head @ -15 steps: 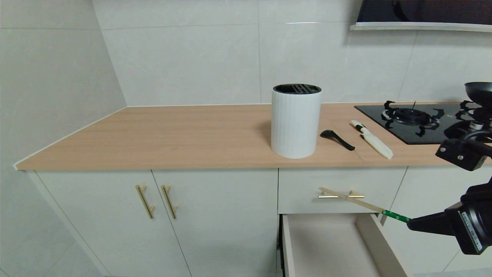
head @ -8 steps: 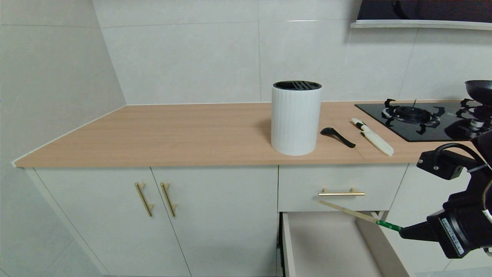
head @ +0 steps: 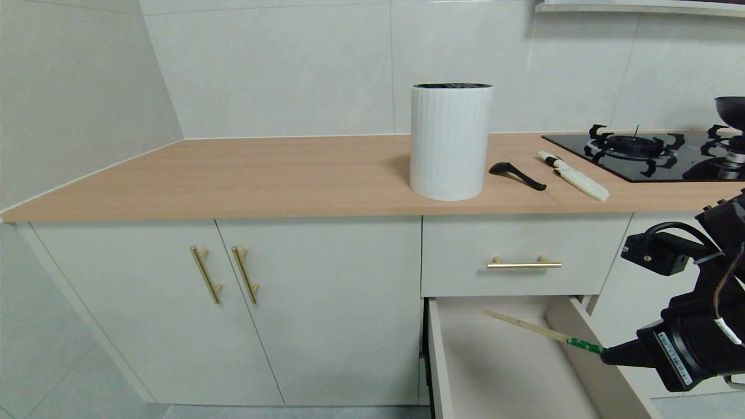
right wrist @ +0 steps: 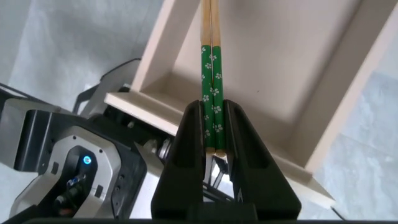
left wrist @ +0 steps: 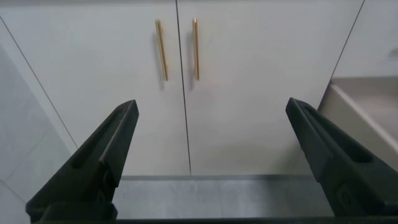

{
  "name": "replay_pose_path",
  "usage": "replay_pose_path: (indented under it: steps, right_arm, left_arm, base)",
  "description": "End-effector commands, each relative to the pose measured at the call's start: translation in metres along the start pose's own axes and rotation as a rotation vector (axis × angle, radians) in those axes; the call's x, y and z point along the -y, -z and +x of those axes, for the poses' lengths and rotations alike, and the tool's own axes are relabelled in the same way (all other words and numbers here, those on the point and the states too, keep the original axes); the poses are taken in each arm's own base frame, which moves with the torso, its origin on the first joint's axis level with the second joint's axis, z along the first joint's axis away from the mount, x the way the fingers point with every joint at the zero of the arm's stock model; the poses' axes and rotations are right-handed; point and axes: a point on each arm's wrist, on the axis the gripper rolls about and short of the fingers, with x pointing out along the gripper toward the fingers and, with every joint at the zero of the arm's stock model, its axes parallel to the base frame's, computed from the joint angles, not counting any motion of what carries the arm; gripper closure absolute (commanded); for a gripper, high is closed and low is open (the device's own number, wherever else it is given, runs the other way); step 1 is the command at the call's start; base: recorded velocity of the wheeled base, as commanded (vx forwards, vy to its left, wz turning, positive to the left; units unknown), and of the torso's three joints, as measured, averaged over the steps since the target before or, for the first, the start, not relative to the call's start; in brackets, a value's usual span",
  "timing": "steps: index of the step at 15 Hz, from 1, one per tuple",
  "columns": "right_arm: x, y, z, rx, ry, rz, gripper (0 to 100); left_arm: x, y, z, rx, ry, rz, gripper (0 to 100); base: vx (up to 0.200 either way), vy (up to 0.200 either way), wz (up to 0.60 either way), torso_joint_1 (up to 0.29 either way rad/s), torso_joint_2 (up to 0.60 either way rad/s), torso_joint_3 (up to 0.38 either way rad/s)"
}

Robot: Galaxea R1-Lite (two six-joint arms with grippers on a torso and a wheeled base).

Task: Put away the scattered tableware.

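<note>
Low at the robot's right, the right gripper (head: 608,355) (right wrist: 211,124) is clenched on a pair of chopsticks (head: 535,330) (right wrist: 211,56), pinching their green-patterned end. The pale sticks lie side by side and touching. They slant out past the fingers over the open drawer (head: 433,361) (right wrist: 143,102), crossing its right wall, tips over the bare drawer floor. Cannot tell if the tips touch the floor.

The left gripper (left wrist: 211,115) is released, fingers spread wide, nothing between them. It faces the pair of cabinet doors (left wrist: 249,93) (head: 233,308), each with a gold handle (left wrist: 161,50) near the seam.

Just above the open drawer is a closed drawer (head: 524,233) with a gold bar handle.

On the countertop (head: 262,180):
- A white ribbed holder (head: 449,142) stands upright with a dark slotted top, over the closed drawer.
- A black spoon (head: 515,173) lies flat just to the right of the holder, apart from it.
- A knife (head: 573,176) with a pale blade cover lies near the spoon, not touching it.
- A black gas hob (head: 640,154) is set in the counter at the far right, toward the tiled wall.
</note>
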Motion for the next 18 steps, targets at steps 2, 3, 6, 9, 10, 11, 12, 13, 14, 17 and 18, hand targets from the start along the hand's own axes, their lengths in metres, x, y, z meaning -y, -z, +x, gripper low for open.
replay_pose_path:
  steps: [2, 3, 6, 9, 10, 11, 12, 13, 14, 17, 18]
  right_arm:
    - [0.000, 0.000, 0.002, -0.007, 0.000, 0.001, 100]
    - [0.000, 0.000, 0.003, -0.011, 0.001, 0.000, 100]
    - [0.000, 0.000, 0.006, -0.023, 0.003, 0.000, 100]
    - [0.000, 0.000, 0.007, -0.028, 0.002, 0.000, 100]
    - [0.000, 0.000, 0.008, -0.030, 0.002, 0.000, 100]
    - [0.001, -0.001, 0.010, -0.036, 0.002, 0.001, 100]
    - [0.001, -0.003, 0.015, -0.045, 0.003, 0.002, 100]
    - [0.001, -0.004, 0.017, -0.043, 0.003, 0.003, 100]
    - [0.002, -0.007, 0.035, -0.051, 0.004, 0.007, 100]
    - [0.006, -0.018, 0.077, -0.070, 0.013, 0.066, 100]
    - [0.008, -0.021, 0.104, -0.106, 0.021, 0.143, 100]
  left_arm:
    - [0.000, 0.000, 0.000, 0.000, 0.000, 0.000, 0]
    - [0.000, 0.000, 0.000, 0.000, 0.000, 0.000, 0]
    - [0.000, 0.000, 0.000, 0.000, 0.000, 0.000, 0]
    - [0.000, 0.000, 0.000, 0.000, 0.000, 0.000, 0]
    - [0.000, 0.000, 0.000, 0.000, 0.000, 0.000, 0]
    - [0.000, 0.000, 0.000, 0.000, 0.000, 0.000, 0]
    - [0.000, 0.000, 0.000, 0.000, 0.000, 0.000, 0]
    - [0.000, 0.000, 0.000, 0.000, 0.000, 0.000, 0]
    - [0.000, 0.000, 0.000, 0.000, 0.000, 0.000, 0]
    - [0.000, 0.000, 0.000, 0.000, 0.000, 0.000, 0]
    - [0.000, 0.000, 0.000, 0.000, 0.000, 0.000, 0]
  base:
    - [0.000, 0.000, 0.00, -0.141, 0.45, 0.315]
    - [0.000, 0.000, 0.00, -0.124, 0.44, 0.320]
    - [0.000, 0.000, 0.00, -0.084, 0.39, 0.297]
    - [0.000, 0.000, 0.00, -0.021, 0.08, 0.057]
    - [0.000, 0.000, 0.00, 0.000, 0.00, 0.000]
    - [0.000, 0.000, 0.00, 0.000, 0.00, 0.000]
    - [0.000, 0.000, 0.00, 0.000, 0.00, 0.000]
    - [0.000, 0.000, 0.00, 0.000, 0.00, 0.000]
    - [0.000, 0.000, 0.00, 0.000, 0.00, 0.000]
    - [0.000, 0.000, 0.00, 0.000, 0.00, 0.000]
    - [0.000, 0.000, 0.00, 0.000, 0.00, 0.000]
